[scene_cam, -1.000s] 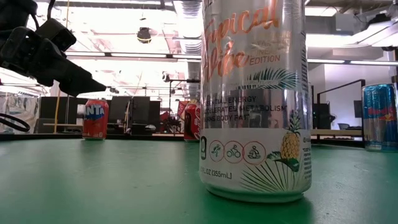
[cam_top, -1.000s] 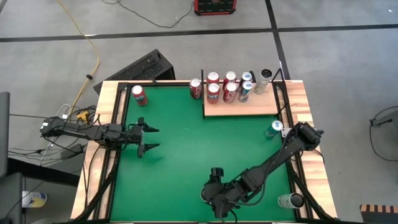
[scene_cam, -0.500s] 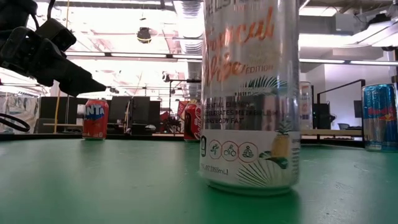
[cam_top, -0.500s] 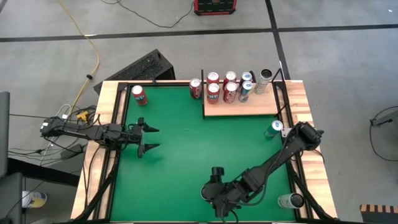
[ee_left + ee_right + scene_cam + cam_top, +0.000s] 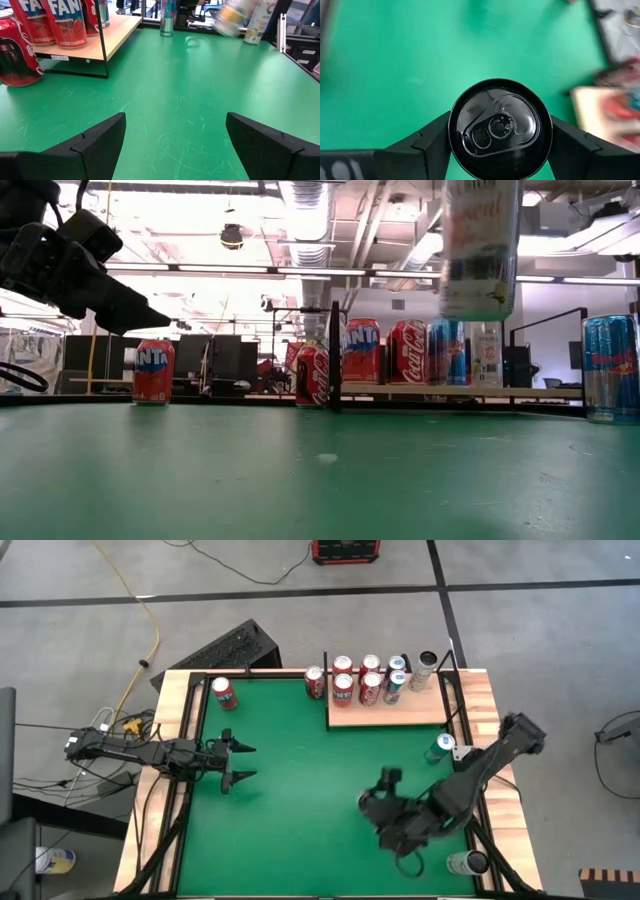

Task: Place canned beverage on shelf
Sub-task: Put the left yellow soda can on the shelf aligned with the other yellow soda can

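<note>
My right gripper is shut on a silver canned beverage, which hangs high above the green table, right of its middle. The right wrist view looks down on the can's dark lid. In the high view the gripper hides the can. The shelf, a pale wooden board with black posts, stands at the far right with several cans in a row along its far edge. My left gripper waits open at the table's left side, its fingers level above the green surface. My right gripper pinches the can between its two fingers, on opposite sides of the wall just below the top rim. The fingers slant down at it from above. The can hangs nearly upright with its bottom clear of the table.
A red can stands at the far left and another red can just left of the shelf. A blue can stands near the right rail. A silver can stands on the table just inside the right rail, near its near end.
My right gripper has risen and swung from the table's near edge toward the right and far side, tipping up as it went. The silver can, which stood on the table close to the low camera, is now lifted clear and carried farther off.
</note>
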`<state>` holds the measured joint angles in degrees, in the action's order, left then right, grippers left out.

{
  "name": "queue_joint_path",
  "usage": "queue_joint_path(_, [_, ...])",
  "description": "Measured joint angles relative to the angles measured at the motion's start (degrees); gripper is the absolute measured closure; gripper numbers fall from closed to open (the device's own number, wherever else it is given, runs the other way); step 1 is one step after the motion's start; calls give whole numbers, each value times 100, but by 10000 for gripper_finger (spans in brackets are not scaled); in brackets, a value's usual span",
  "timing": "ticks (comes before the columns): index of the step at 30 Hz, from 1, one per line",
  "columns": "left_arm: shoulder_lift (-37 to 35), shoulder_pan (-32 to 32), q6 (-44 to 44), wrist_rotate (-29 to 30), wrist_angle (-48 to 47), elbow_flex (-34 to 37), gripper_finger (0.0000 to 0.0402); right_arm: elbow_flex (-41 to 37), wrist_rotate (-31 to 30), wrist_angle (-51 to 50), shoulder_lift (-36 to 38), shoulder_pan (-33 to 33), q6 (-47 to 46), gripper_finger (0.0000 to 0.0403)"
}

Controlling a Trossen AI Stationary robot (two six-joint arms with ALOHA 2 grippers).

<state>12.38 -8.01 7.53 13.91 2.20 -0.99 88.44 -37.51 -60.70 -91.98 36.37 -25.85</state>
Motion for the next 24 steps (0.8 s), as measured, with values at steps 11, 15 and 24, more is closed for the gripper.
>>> queue_joint_path(11, [0, 2, 2, 0, 0, 0, 72, -2209, 368, -16, 2971, -1872, 521, 121])
queue_joint_path(15, [0, 1, 0, 0, 0, 0, 72, -2360, 469, -26, 3558, -2725, 1133, 121])
queue_joint_path(24, [0, 0, 0, 0, 0, 0, 72, -2358, 1290, 189, 3701, -4699, 2564, 121])
